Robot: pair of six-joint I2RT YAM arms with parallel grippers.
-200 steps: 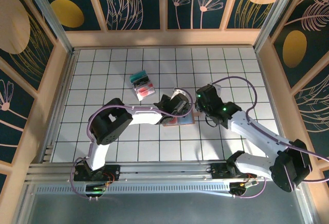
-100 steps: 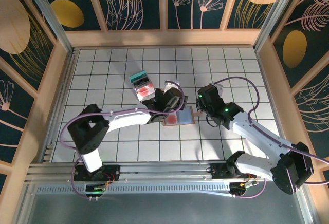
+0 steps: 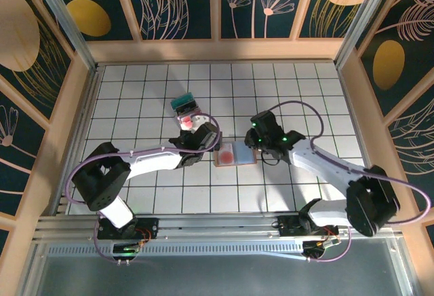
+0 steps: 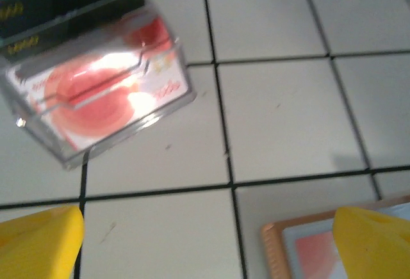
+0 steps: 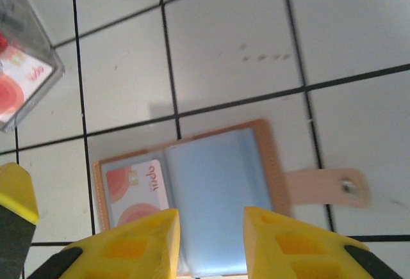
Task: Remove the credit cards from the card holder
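From above I see the card holder [image 3: 235, 154] lying open about the middle of the worktop. The right gripper [image 3: 253, 144] is at its right edge and the left gripper [image 3: 205, 137] is near its left edge.

In the left wrist view the yellow fingers [image 4: 38, 244] stand wide apart and hold nothing.

In the right wrist view the jaws are only a little apart over the blue inside of the card holder. I see nothing gripped. One card [image 5: 136, 186] sits in the left pocket.
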